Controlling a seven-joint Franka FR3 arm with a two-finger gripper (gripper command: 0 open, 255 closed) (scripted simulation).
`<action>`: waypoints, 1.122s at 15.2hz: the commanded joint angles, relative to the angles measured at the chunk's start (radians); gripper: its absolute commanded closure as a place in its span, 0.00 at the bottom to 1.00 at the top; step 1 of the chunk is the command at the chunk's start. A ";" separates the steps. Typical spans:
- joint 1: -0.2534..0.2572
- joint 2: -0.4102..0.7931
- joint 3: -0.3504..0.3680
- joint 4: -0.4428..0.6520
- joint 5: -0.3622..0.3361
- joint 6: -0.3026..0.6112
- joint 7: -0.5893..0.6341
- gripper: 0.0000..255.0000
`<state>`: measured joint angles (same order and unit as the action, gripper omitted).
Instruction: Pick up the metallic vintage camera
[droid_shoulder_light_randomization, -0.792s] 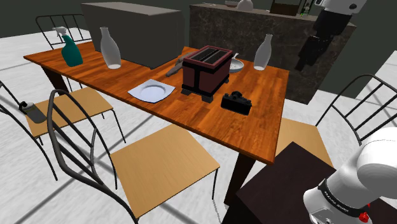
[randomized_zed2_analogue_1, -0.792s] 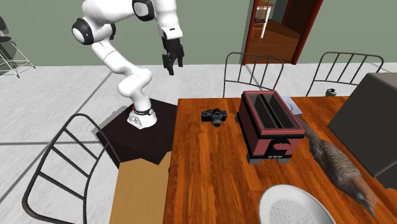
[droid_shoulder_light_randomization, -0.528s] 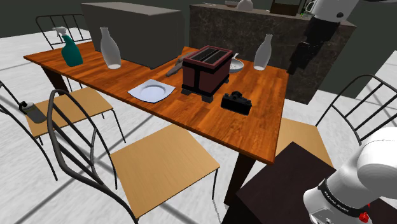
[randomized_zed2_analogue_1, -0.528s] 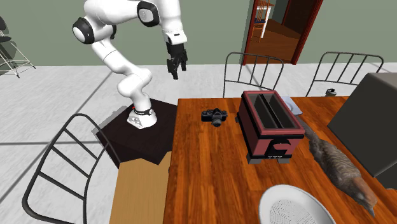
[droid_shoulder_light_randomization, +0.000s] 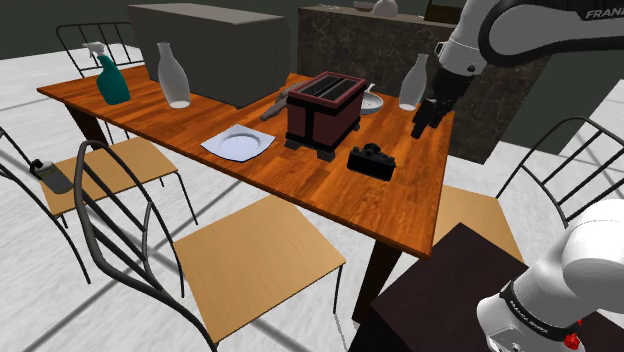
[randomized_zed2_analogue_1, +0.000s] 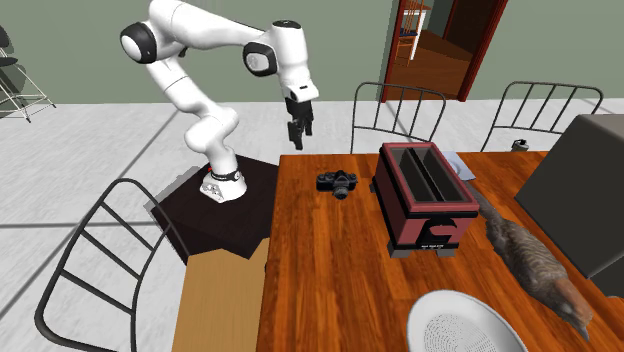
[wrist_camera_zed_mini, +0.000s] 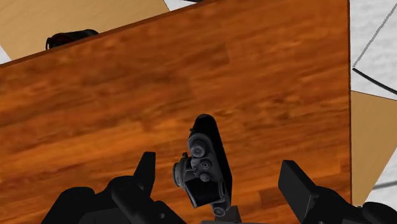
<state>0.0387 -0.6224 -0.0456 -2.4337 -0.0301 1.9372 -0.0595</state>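
My end effector (wrist_camera_zed_mini: 219, 173), fingers spread, hangs above the black camera (wrist_camera_zed_mini: 207, 167) on the table (wrist_camera_zed_mini: 114, 95); descent and grasp remain.

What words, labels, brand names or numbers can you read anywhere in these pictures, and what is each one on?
"FRAN", cut off at the picture's edge: on the white arm, shoulder view.
White mark on the end face of the dark red toaster: a shape, not readable as letters.
Marks on the dark ring at the arm's base: too small to read.
Black camera: no lettering can be made out.
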 joint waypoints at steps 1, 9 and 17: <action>0.003 0.053 -0.001 -0.012 -0.005 0.080 -0.008 0.00; 0.017 0.316 0.006 -0.002 -0.023 0.379 -0.021 0.00; 0.017 0.403 0.006 -0.045 -0.030 0.516 -0.018 0.00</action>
<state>0.0561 -0.2304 -0.0385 -2.4742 -0.0595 2.4363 -0.0769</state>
